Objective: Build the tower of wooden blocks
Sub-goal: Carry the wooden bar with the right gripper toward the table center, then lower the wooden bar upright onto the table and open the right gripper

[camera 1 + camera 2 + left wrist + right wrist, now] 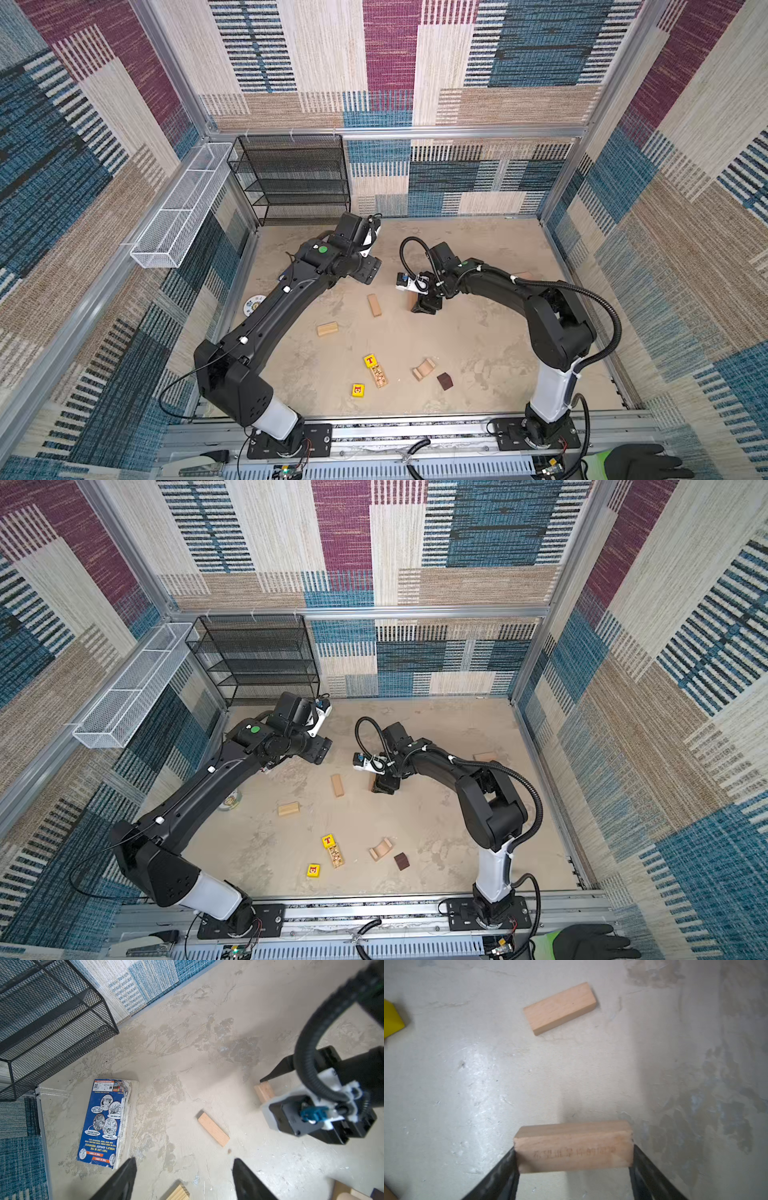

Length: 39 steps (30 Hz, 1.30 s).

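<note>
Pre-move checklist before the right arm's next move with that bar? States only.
1. Right gripper clamped on held bar: ok.
2. Held bar clear of table: cannot tell.
3. Left gripper open, empty: ok.
4. Loose bar lying flat, apart from held bar: ok.
5. Anything stacked yet: not ok, nothing.
6. Both arms well apart in both top views: ok.

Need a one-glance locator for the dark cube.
Start at the right arm's base. Left of it in both top views, on the table, lies a pale wooden arch, with the dark brown cube just beside it. It is the only dark block; the others are pale or yellow.
</note>
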{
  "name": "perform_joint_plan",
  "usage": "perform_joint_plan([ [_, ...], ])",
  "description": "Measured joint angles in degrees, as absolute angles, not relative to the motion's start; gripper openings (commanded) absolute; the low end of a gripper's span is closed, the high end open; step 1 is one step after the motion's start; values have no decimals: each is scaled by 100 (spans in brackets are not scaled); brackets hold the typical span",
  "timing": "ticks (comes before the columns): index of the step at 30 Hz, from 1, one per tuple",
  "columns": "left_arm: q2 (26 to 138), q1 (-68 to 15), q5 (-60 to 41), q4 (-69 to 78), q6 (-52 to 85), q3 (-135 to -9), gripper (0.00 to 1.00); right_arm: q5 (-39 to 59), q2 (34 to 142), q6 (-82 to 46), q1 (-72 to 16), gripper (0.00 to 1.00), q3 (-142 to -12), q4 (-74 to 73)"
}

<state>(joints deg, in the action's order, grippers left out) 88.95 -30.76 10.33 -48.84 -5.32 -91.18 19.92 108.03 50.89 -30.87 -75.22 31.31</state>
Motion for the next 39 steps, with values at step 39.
perform_joint_plan([
  [39,8967,-3076,1011,-4882,-574,-9115,78,1328,11511,5037,-3444,65,-7964,3682],
])
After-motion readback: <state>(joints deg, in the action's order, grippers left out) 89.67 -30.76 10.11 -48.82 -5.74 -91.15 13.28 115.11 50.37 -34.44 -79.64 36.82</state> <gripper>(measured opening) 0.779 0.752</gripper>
